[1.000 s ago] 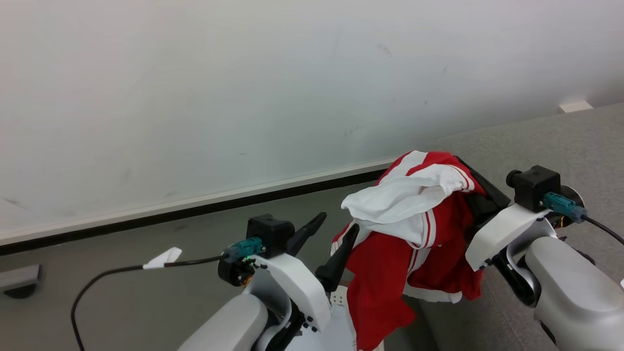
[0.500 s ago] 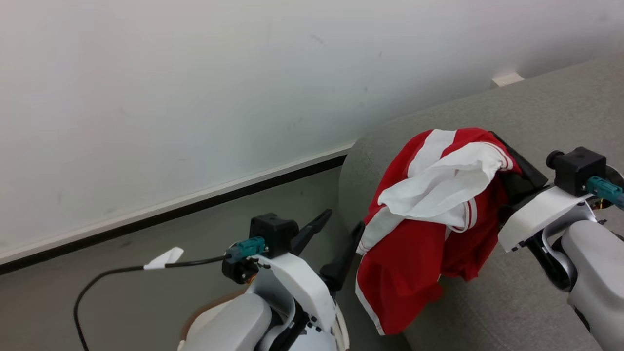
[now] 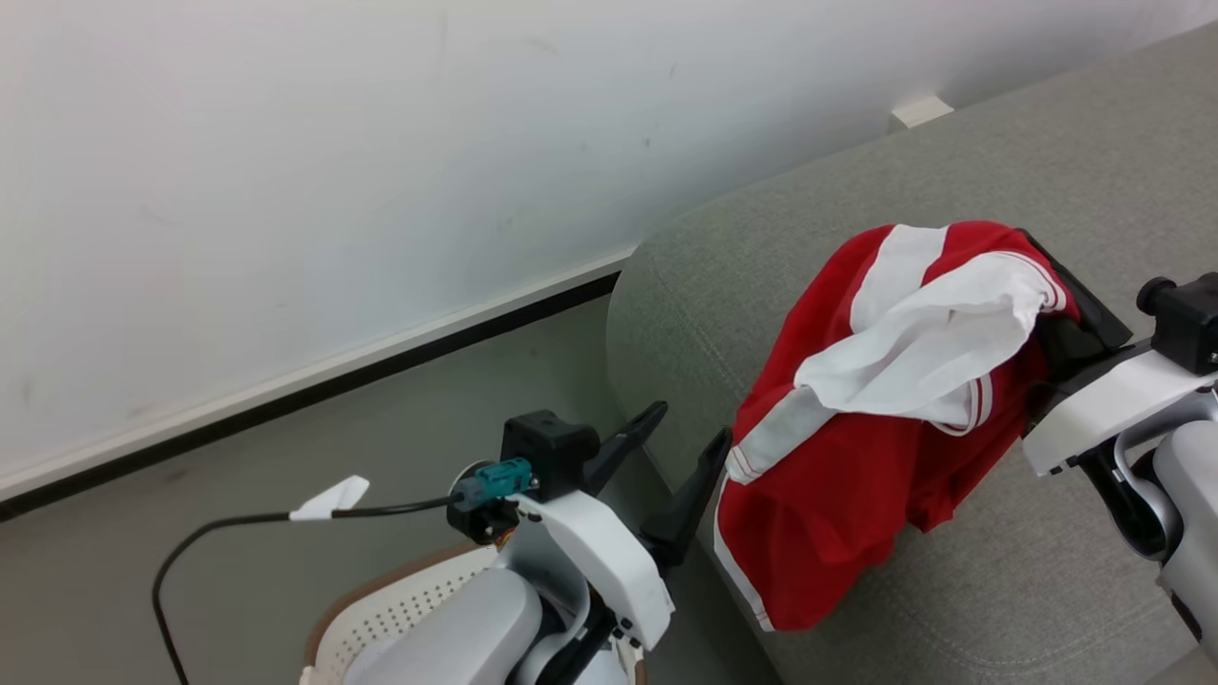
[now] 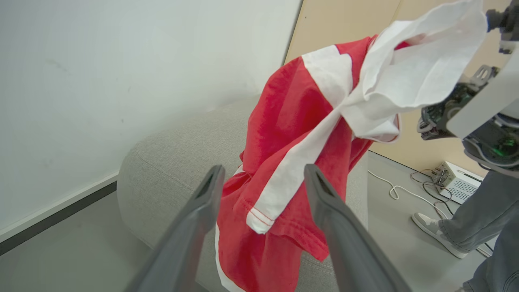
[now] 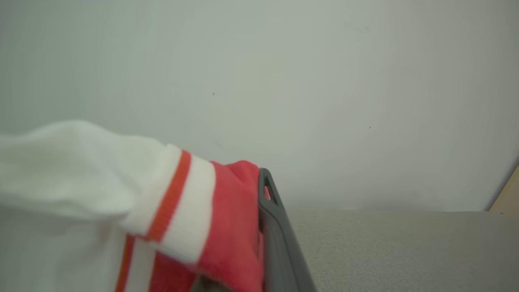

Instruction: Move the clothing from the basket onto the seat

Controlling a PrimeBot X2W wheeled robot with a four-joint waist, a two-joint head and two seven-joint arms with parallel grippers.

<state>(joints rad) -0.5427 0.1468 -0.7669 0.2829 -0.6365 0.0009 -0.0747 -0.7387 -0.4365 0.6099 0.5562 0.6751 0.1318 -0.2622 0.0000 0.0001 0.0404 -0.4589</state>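
The clothing [image 3: 856,457], a red and white bundle with thin stripe trim, hangs from my right gripper [image 3: 1042,285], which is shut on its upper part. It dangles over the rounded arm of the light-grey seat [image 3: 952,181], and its lower hem lies against the upholstery. In the right wrist view the cloth [image 5: 174,211] covers the lower left, beside one dark finger [image 5: 272,231]. My left gripper [image 3: 690,425] stands open just left of the garment, holding nothing; in its own view the clothing [image 4: 292,134] hangs beyond the spread fingers [image 4: 202,211]. The basket [image 3: 390,609] peeks out under my left forearm.
A white wall with a dark skirting strip [image 3: 333,385] runs behind the grey floor. In the left wrist view a person's legs and shoe [image 4: 466,231] stand at the lower right, near a small white box [image 4: 450,180] and a cable on the floor.
The head camera has swung towards the sofa, bringing more of it and the basket's rim into view. My right gripper has carried the clothing away from the left gripper, over the sofa arm.
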